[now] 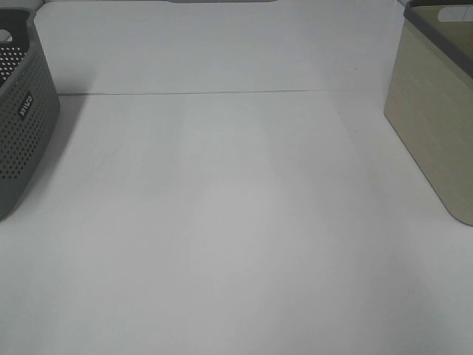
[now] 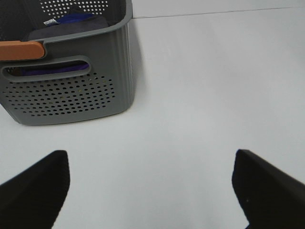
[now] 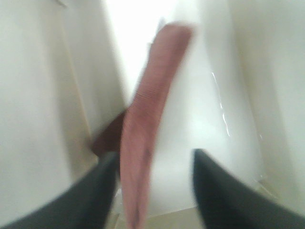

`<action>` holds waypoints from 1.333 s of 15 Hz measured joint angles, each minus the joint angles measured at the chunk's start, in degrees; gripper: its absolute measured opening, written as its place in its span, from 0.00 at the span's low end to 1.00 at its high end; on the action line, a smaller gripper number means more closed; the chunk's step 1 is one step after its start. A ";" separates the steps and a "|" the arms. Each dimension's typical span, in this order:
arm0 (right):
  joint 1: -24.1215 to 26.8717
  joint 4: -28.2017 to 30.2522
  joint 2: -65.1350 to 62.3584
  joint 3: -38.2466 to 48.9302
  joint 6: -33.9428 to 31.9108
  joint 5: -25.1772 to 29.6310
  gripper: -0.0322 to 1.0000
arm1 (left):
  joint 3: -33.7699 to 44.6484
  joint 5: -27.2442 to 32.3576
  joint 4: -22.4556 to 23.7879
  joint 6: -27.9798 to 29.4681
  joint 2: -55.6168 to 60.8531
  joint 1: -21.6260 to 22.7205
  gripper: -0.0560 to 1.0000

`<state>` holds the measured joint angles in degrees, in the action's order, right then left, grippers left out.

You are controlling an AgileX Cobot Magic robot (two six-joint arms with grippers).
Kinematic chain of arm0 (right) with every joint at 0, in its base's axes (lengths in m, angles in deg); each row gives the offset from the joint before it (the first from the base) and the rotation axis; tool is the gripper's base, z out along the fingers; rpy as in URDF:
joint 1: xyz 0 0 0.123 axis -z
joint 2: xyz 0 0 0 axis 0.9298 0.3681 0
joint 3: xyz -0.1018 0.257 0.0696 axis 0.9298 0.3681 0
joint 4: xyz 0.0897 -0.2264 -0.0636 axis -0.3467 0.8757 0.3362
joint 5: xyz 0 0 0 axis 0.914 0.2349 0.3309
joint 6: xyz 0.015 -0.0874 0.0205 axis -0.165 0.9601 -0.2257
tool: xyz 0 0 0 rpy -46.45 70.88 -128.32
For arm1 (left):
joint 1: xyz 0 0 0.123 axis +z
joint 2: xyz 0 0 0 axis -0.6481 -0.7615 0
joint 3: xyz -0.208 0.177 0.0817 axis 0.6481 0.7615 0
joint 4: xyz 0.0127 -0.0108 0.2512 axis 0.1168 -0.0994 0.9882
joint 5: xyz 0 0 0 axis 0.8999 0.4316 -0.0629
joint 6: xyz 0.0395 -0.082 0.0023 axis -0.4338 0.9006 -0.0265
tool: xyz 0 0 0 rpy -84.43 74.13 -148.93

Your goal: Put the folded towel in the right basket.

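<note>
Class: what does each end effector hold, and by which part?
Left end effector: nothing. Right end effector: jaws apart, the pink towel beside one finger, apparently unclamped; view blurred.

The table (image 1: pixel 222 244) is a smooth, matt white surface. The left basket (image 1: pixel 26 133) looks like matt grey plastic pierced with rows of small holes, and dark purple cloth (image 2: pixel 71 21) lies inside it. The right basket (image 1: pixel 436 126) is pale beige plastic, its inner walls smooth and glossy around the finely ribbed, pinkish-brown cloth towel (image 3: pixel 147 109).
</note>
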<state>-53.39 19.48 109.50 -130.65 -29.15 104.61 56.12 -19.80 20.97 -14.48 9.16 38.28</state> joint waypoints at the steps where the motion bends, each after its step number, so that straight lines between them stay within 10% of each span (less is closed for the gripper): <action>1: 0.00 1.09 -0.06 0.00 -1.60 0.00 0.67 | 0.00 0.00 0.00 0.00 0.00 0.00 0.88; 3: 0.00 2.12 -1.38 0.00 -2.46 0.00 0.88 | 0.00 0.00 0.00 0.00 0.00 0.00 0.88; 9: -3.84 -8.77 -8.25 0.00 1.09 0.00 0.90 | 0.00 0.00 0.00 0.00 0.00 0.00 0.88; 15: -21.49 -4.18 -14.78 3.55 0.52 0.00 0.90 | 0.00 0.00 0.00 0.00 0.00 0.00 0.88; 20: -25.38 -1.83 -27.39 20.91 -1.60 0.00 0.90 | 0.00 0.00 0.00 0.00 0.00 0.00 0.88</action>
<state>-78.77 17.65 82.11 -109.73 -30.75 104.61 56.12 -19.80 20.97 -14.48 9.16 38.28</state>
